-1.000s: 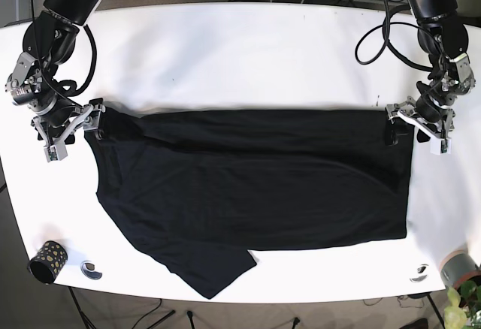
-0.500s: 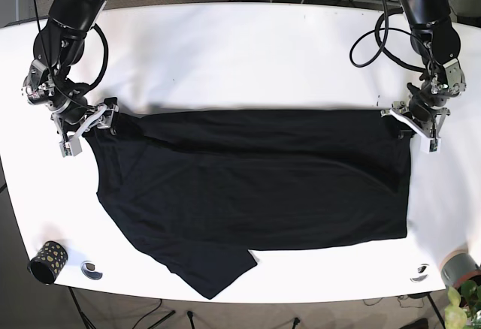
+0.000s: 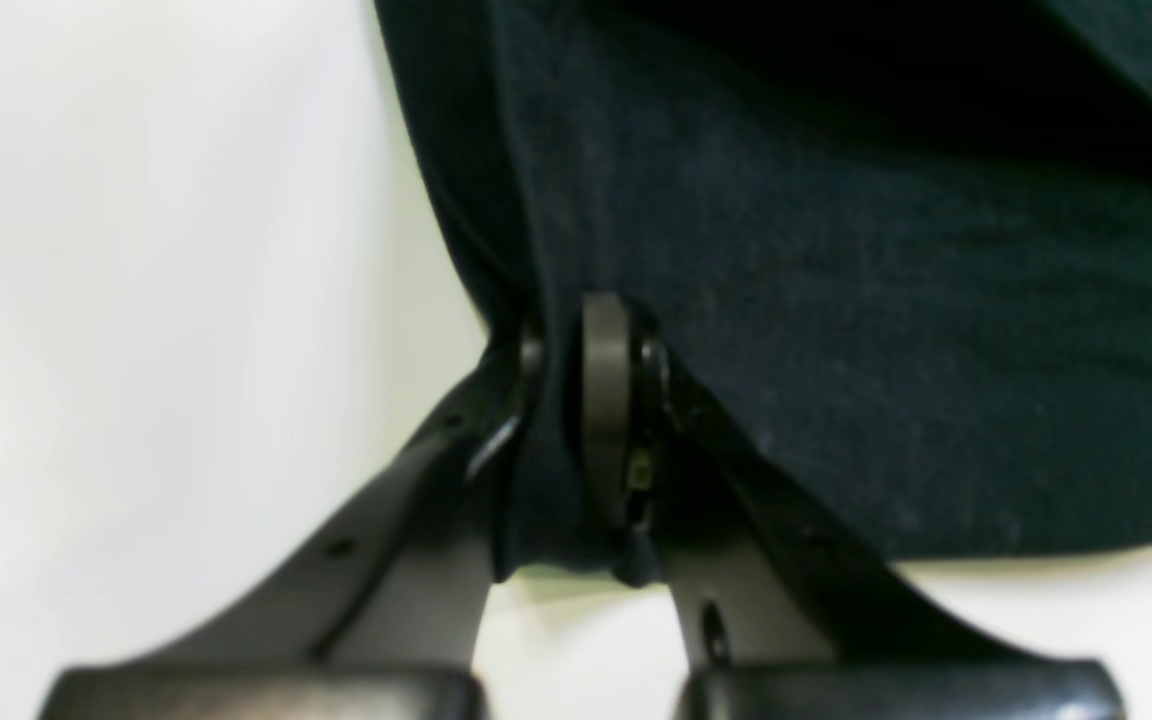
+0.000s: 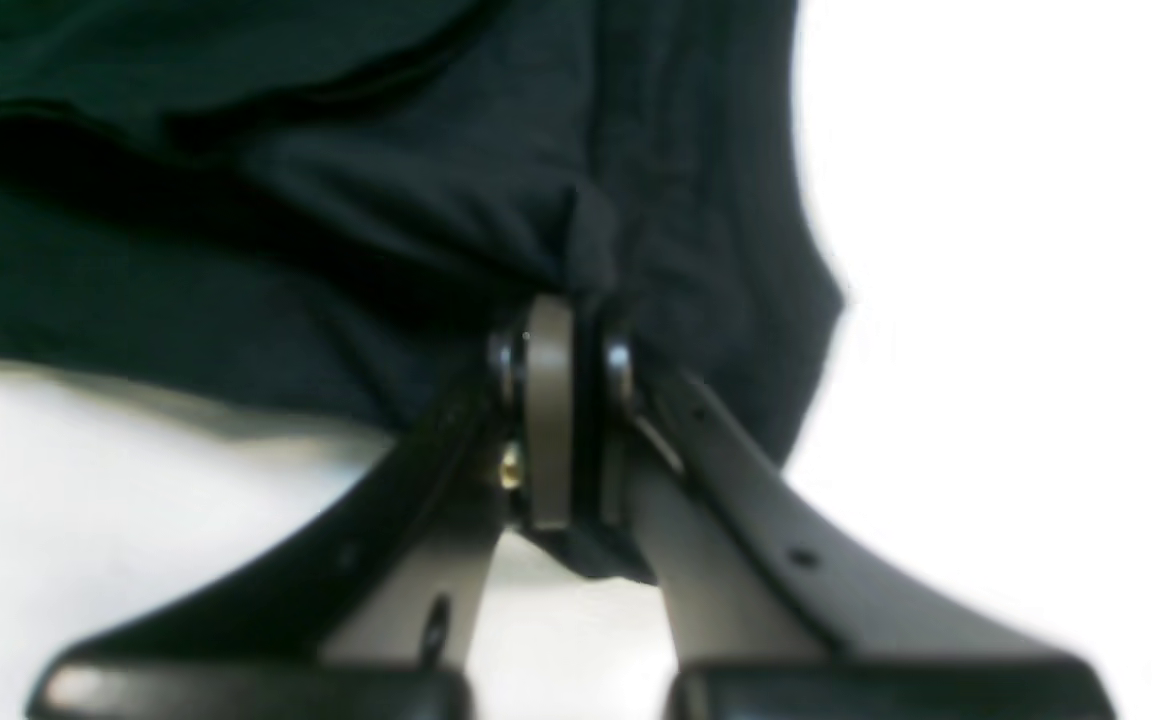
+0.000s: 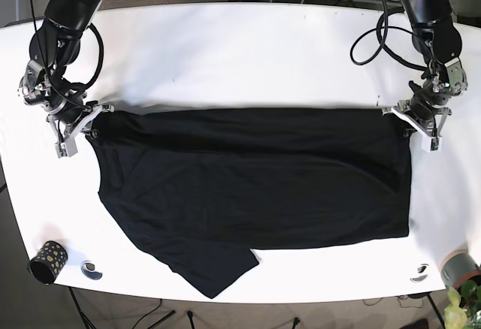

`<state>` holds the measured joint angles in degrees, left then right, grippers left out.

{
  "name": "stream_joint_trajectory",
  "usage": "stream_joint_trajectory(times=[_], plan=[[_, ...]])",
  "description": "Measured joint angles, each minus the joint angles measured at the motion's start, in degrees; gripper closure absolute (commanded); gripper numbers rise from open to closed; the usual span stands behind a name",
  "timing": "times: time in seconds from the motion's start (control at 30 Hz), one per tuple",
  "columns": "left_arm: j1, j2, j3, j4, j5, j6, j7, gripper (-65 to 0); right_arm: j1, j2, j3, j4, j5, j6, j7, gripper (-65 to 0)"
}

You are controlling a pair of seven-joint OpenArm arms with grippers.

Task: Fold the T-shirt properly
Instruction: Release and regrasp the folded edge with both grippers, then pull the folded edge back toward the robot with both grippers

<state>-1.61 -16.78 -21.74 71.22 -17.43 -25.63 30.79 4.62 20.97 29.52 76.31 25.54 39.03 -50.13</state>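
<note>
Over the last second I have lowered my two arms and closed my pincers on the far fold of the shirt [image 5: 255,179], and the cloth looks much the same. My right pincer [image 5: 77,130] has shifted only slightly sideways, and my left pincer [image 5: 422,128] has shifted slightly too, and the far edge still runs as one straight line between them. I judge this to be the gripping before the next fold: with the edge held, the doubled layer should carry over cleanly instead of bunching.

The shirt lies across the middle of the tabletop, already folded once along its far edge. One sleeve pokes out toward the near edge, by the right arm's end.

The base view gives me the whole layout but not the grips; there the pincers are small shapes at the two far corners of the cloth. The wrist views settle it. My left pincer [image 3: 591,420] is clamped tight on a pinch of dark fabric [image 3: 886,330], with a little tail of cloth hanging below the tips. My right pincer [image 4: 561,420] is likewise closed on a bunched fold [image 4: 416,220], which puckers just above the tips. Neither wrist view shows how straight the edge is.
</note>
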Motion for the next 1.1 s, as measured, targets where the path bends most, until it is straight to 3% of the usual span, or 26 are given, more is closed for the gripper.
stream_joint_trajectory(times=[0.17,0.3,0.4,0.47,0.63,0.73,0.87,0.97,1.1], plan=[[-0.02,-0.94,-0.09,0.0,-0.15,0.04,-0.02,-0.6,1.16,1.75,0.04,-1.03,-1.31,0.09,1.03,-13.8],[0.0,-1.42,0.04,0.0,0.07,0.11,-0.04,-0.6,3.91,1.9,0.07,-3.93,-9.55,0.02,2.6,-31.5],[-0.02,-1.9,0.04,0.0,0.09,0.2,-0.02,-0.7,4.7,1.9,0.5,-4.13,-11.65,0.02,3.58,-43.6],[0.0,-1.9,0.04,0.0,0.13,0.31,0.0,-1.0,4.5,1.86,0.59,-3.37,-11.19,0.0,3.37,-46.6],[0.0,-1.84,0.04,0.13,0.02,0.28,0.02,-1.4,1.55,2.08,0.68,2.71,-7.91,0.04,2.14,-46.6],[0.85,-1.86,0.04,2.12,0.02,0.35,0.83,-9.7,-0.5,2.05,0.83,5.84,-5.14,0.2,-1.42,-46.6],[1.97,-1.81,-0.09,6.47,0.07,0.24,3.52,-33.1,-3.26,1.88,0.81,6.49,0.26,0.09,-2.47,-46.6],[2.1,-1.68,-0.24,9.51,0.0,0.31,4.15,-45.1,-4.2,1.33,0.83,4.63,2.38,-0.04,-2.58,-46.6],[2.25,-1.7,-0.28,11.8,-0.22,0.28,3.76,-46.4,-4.33,0.2,0.76,1.31,2.29,0.0,-2.36,-46.6]])
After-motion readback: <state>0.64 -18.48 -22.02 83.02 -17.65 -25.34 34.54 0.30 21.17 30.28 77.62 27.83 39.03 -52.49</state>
